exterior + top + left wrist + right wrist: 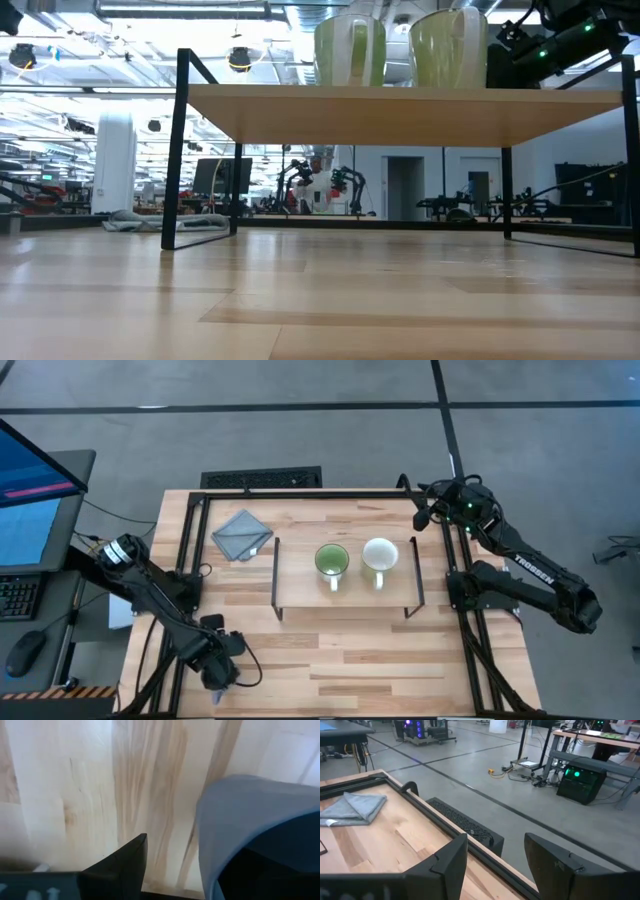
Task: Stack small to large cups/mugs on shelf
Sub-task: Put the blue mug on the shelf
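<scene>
A green mug [332,562] and a second green mug, white inside [380,557], stand upright side by side on the low wooden shelf [300,582]; the low view shows both are green outside. A blue mug [260,815] stands on the tabletop near the front left corner, hidden under the arm in the high view. My left gripper [218,682] [200,857] points down over it, open. One finger [125,865] stands outside the mug's wall with a gap; the dark shape past the wall seems to be the other. My right gripper [495,865] waits open at the far right corner.
A folded grey cloth [241,534] lies on the table at the far left, also in the right wrist view [355,807]. The shelf's black wire legs [178,150] stand mid-table. Bare wood lies in front of the shelf.
</scene>
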You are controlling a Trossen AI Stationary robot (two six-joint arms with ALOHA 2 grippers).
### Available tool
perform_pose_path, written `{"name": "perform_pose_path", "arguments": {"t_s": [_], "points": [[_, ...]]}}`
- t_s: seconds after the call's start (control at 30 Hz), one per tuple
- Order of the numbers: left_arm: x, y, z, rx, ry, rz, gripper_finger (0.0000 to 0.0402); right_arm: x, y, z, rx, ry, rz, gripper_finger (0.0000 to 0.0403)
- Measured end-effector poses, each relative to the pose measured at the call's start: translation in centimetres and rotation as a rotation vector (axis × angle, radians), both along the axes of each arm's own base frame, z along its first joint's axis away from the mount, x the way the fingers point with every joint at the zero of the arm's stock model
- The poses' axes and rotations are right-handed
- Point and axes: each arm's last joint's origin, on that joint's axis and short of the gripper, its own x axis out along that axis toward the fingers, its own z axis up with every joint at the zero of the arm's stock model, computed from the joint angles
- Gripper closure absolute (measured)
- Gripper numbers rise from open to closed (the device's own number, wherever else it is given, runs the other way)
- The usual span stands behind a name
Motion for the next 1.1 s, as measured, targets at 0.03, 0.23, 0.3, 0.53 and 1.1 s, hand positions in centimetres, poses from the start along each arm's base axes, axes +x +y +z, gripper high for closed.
{"name": "perform_pose_path", "arguments": {"t_s": [0.03,0.23,0.3,0.53,1.1], "points": [[0.05,0.05,0.00,0.003,-0.004,-0.002,0.0202,0.00,0.00,0.00,0.000,0.000,0.000,0.0182],[0.06,0.05,0.00,0.006,-0.006,0.019,0.0202,0.00,0.00,0.00,0.000,0.000,0.000,0.0182],[0.06,0.06,0.01,0.006,-0.007,0.013,0.0202,0.00,0.00,0.00,0.000,0.000,0.000,0.0182],[0.14,0.08,0.01,0.020,-0.027,0.012,0.0202,-0.01,-0.01,0.00,0.000,0.000,-0.002,0.0182],[0.25,0.09,0.02,0.038,-0.059,0.040,0.0202,-0.01,-0.01,-0.01,0.001,0.000,-0.003,0.0182]]}}
